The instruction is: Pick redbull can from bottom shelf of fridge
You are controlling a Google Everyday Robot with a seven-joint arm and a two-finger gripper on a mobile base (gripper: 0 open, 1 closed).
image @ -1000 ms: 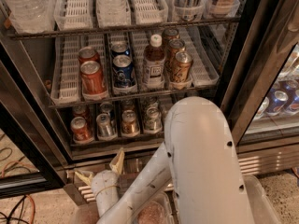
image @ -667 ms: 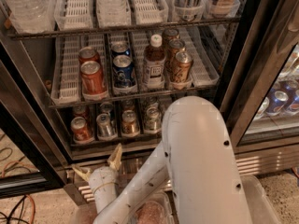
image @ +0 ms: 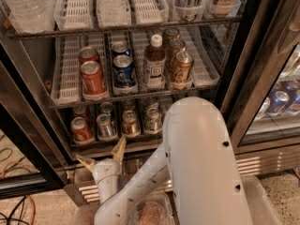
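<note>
While the tool (image: 103, 156) hangs low in front of the fridge (image: 243, 83), here's the picture from the one camera view. Its two tan fingertips (image: 119, 150) are splayed wide apart with nothing between them, pointing up and in toward the bottom shelf (image: 117, 143). Just above and beyond the tool, almost dead ahead, stands the redbull can (image: 106, 124), upright in its lane, silver top catching the light. Up and to the tool's left sits the orange-red can (image: 80, 129), and up and to its right the gold-amber can (image: 130, 123), each in a neighbouring lane close by. The big white arm (image: 201, 163) fills the lower right and hides the shelf's right end.

My read: this is the approach, with no contact yet and the tool below the shelf's front edge. To do it well, lift the tool clear of that metal lip first. Hold the jaws wide and line them up so one finger slides down each side of the silver can. Go in straight along the lane, because sideways drift would likely nudge the red or gold neighbour. Close only once the can's body sits deep between the fingers, then draw straight back out.
</note>
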